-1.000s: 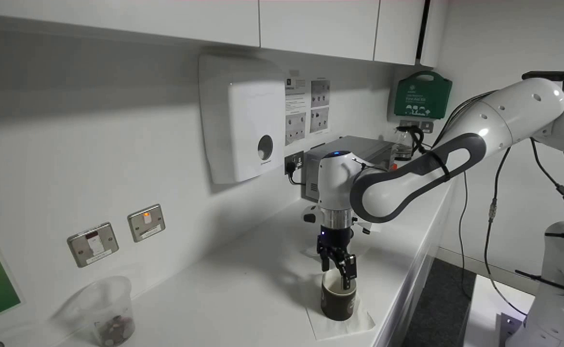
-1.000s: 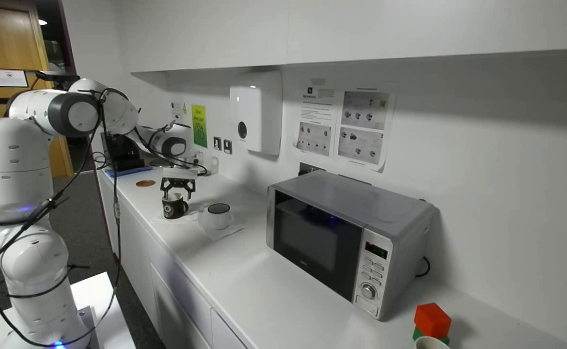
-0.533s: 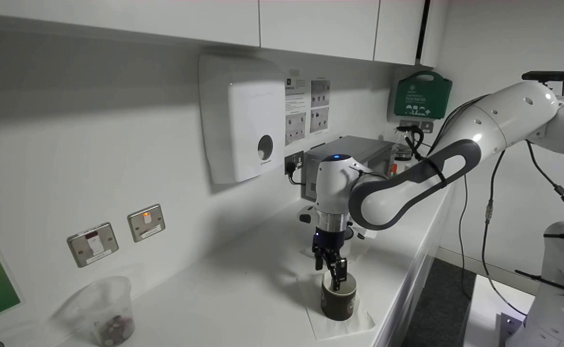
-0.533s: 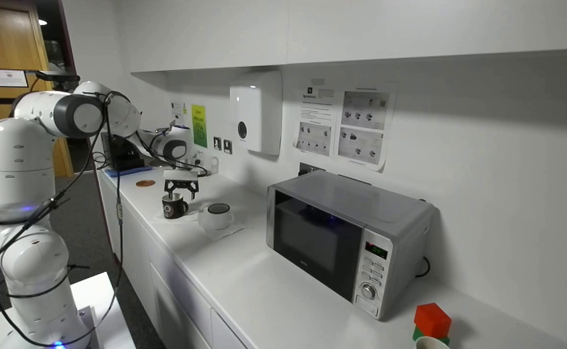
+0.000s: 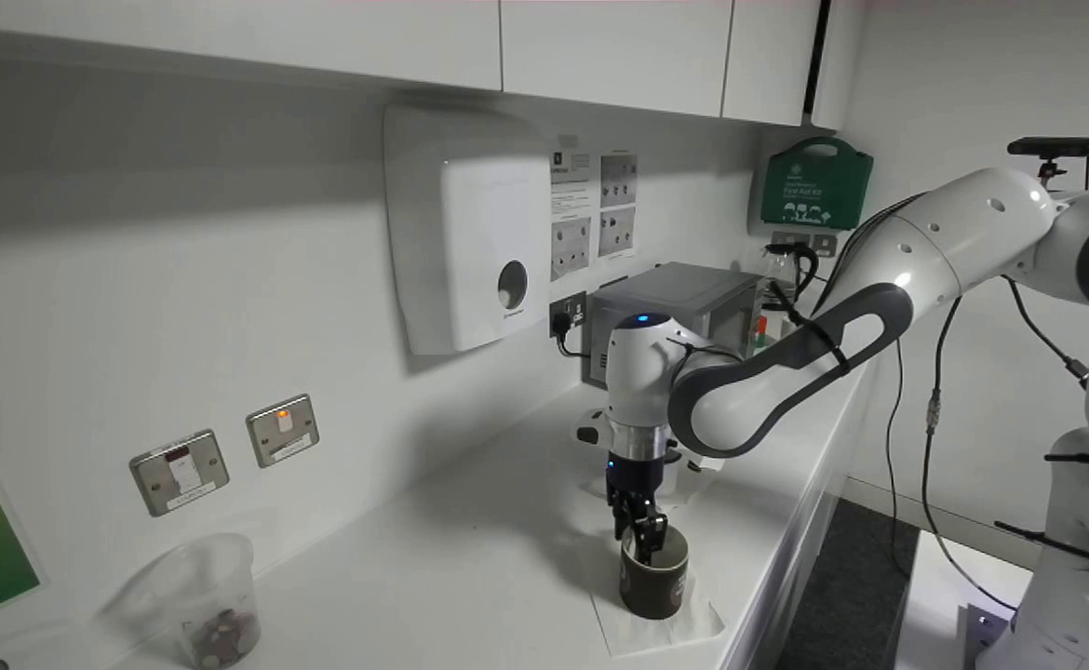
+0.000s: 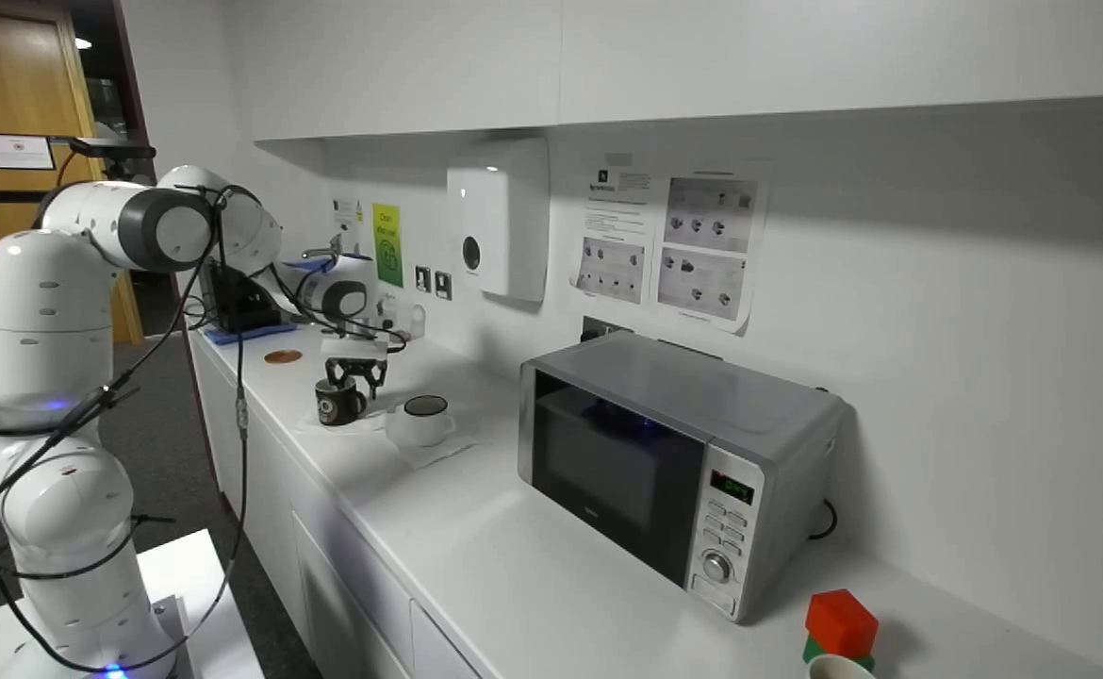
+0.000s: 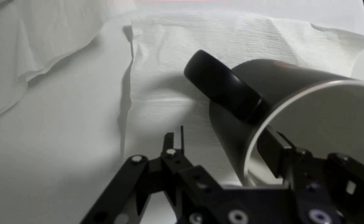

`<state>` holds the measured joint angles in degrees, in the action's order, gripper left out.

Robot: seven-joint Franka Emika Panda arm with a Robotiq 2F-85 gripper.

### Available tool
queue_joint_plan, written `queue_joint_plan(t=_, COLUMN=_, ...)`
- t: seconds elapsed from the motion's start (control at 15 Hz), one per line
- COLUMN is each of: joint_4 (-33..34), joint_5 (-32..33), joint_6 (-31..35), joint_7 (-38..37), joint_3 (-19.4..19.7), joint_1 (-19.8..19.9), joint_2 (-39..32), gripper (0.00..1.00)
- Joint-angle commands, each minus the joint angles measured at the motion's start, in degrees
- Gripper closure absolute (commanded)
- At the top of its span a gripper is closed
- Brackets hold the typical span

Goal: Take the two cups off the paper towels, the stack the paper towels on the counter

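A dark mug (image 6: pixel 337 407), black-handled, pale-rimmed and bearing a pale round emblem, stands out before me against white paper towels (image 7: pixel 166 56) and white bench (image 6: pixel 514 542); the white cup (image 6: pixel 419 430) has a dark rim.

Dim, muted light in both exterior views. In an exterior view: soft shadow on the counter (image 5: pixel 507 521) left of the dark mug (image 5: pixel 653 591), slight glare on the arm (image 5: pixel 935 247) to its upper right. Wrist view: shadow on the paper towel (image 7: pixel 169 62) left of the dark mug, gripper (image 7: pixel 222 142) slightly blurred before it.
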<state>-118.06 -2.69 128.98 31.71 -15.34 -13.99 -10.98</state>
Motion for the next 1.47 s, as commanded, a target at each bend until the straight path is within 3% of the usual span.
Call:
queue_joint_plan(t=0.0, joint_4=1.4, joint_5=1.4, joint_6=-0.4, joint_7=-1.4, joint_3=-0.1, joint_1=0.5, joint_2=-1.1, gripper=0.64)
queue_joint_plan(t=0.33, joint_4=1.9, joint_5=1.7, joint_6=-2.0, joint_7=-2.4, joint_3=-0.3, joint_1=0.4, joint_2=-1.0, gripper=1.00)
queue_joint_plan(t=1.4, joint_4=5.1, joint_5=0.9, joint_6=-9.0, joint_7=-11.1, joint_3=-2.3, joint_1=-1.9, joint_2=4.8, gripper=0.98)
